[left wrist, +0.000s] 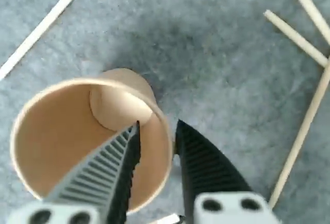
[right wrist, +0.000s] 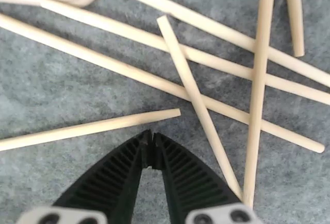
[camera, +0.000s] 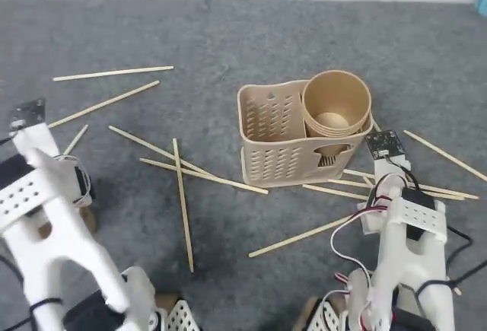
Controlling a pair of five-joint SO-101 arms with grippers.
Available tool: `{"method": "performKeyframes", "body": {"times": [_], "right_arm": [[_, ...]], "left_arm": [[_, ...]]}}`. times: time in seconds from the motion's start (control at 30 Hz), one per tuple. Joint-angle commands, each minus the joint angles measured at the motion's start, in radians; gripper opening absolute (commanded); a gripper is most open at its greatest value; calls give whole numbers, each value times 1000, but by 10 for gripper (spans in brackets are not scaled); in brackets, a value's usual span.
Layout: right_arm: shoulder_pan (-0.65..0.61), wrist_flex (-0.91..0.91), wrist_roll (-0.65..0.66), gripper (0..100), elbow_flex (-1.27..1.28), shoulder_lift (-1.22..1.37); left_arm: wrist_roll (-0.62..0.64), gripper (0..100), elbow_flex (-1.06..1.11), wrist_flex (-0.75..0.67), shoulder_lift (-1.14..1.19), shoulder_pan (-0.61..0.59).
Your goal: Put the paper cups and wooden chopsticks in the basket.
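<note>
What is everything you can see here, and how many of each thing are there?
basket: one, beige, middle of the mat.
stacked paper cups: several nested together, exact count unclear, tan, in the basket's right end.
loose paper cup: one, tan, on the mat at the left pincer.
wooden chopsticks: about a dozen, pale wood, scattered on the mat on both sides of the basket.
mat: one, grey, under everything.
left arm, right arm: two, white, at the near edge.
left pincer: one, black, open, one finger inside the loose paper cup and one outside.
right pincer: one, black, shut, empty, above crossed chopsticks.
</note>
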Motion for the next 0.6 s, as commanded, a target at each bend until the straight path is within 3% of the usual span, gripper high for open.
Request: {"method": "performKeyframes", "body": {"times": [0.0, 0.27, 0.4, 0.57], "right_arm": [[1, -7, 12, 8, -6, -36], [1, -7, 12, 8, -6, -36], [1, -5, 12, 8, -6, -36], [1, 2, 12, 8, -6, -36]], "left_arm": [[66, 2, -10, -26, -21, 11], [212, 13, -108, 14, -275, 25], [270, 13, -160, 152, -474, 144], [460, 13, -331, 241, -614, 414]]}}
